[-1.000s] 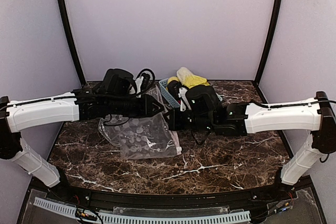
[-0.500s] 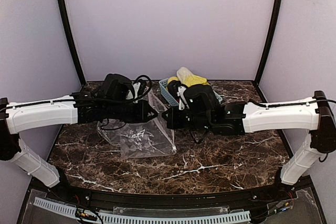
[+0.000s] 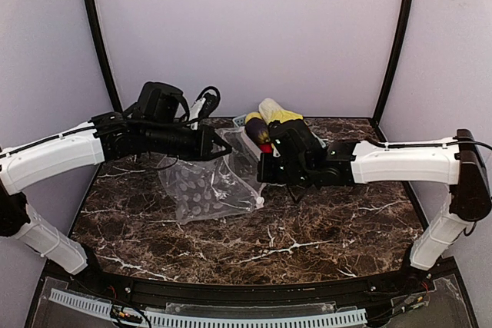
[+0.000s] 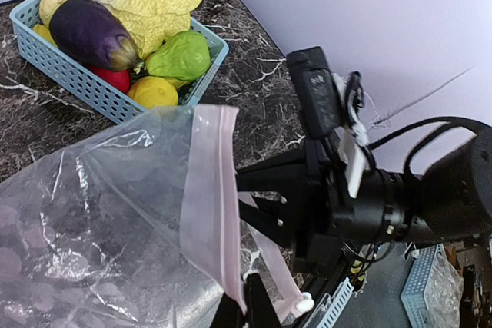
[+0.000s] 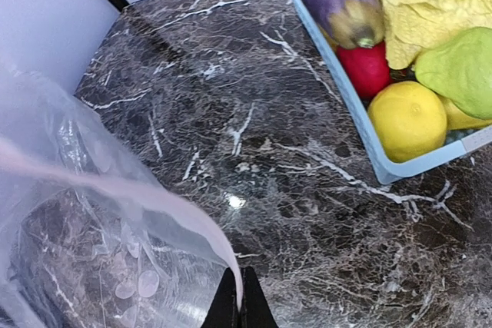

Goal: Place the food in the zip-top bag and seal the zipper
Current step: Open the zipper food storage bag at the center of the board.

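Left fingers (image 4: 257, 309) and right fingers (image 5: 225, 309) each pinch zipper (image 4: 209, 190) (zip-top bag (image 3: 204, 190) mouth spread); food (image 4: 177, 55) in basket (image 4: 77, 78) just behind.

The zip-top bag (image 4: 92, 213) was thin clear plastic film, crinkled and glossy, its zipper (image 4: 209, 190) a matt pink strip. The table (image 5: 231, 113) looked like polished dark marble with white veins. At its 12 o'clock, the slatted basket (image 4: 69, 74) was smooth light-blue plastic; the eggplant (image 4: 88, 32) shone.
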Controlling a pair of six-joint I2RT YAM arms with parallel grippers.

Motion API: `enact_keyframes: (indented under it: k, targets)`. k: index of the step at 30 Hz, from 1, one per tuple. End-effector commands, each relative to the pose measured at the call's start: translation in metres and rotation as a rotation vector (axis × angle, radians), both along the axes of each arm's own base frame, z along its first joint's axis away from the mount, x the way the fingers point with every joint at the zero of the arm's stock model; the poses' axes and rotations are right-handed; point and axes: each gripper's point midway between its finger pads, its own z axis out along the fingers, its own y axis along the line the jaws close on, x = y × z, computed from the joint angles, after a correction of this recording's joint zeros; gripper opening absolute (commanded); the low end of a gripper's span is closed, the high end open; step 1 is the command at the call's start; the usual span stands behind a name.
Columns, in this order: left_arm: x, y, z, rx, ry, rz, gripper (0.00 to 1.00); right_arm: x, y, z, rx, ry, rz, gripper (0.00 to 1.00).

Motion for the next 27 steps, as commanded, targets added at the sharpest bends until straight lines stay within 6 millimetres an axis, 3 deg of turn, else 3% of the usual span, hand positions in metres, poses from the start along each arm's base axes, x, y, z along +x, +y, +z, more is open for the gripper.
enact_keyframes:
  k: [1,6,8,11,15,18,21,27]
  targets:
    - [-0.019,0.003,-0.002,0.084,0.019,-0.145,0.01,0.003,-0.017,-0.026,-0.039,0.078,-0.056,0.0]
    - [-0.015,0.014,-0.005,0.154,0.006,-0.146,0.01,0.007,-0.029,-0.038,-0.052,0.11,-0.097,0.0]
    - [-0.011,0.018,-0.003,0.154,-0.005,-0.147,0.01,0.008,-0.029,-0.036,-0.046,0.111,-0.092,0.04]
    - [-0.003,0.021,-0.006,0.152,-0.014,-0.162,0.01,0.004,-0.017,-0.019,-0.002,0.08,-0.008,0.21]
    - [0.006,0.016,-0.012,0.15,-0.025,-0.229,0.01,-0.015,0.01,0.022,0.102,-0.009,0.231,0.64]
    - [0.018,0.021,-0.013,0.174,-0.051,-0.241,0.01,-0.027,0.016,0.049,0.123,-0.044,0.329,0.77]
    - [0.029,0.026,-0.017,0.184,-0.077,-0.25,0.01,-0.029,0.004,0.065,0.096,-0.082,0.33,0.87]
    - [0.038,0.038,-0.024,0.19,-0.114,-0.257,0.01,-0.004,-0.044,0.092,-0.032,-0.181,0.188,0.99]
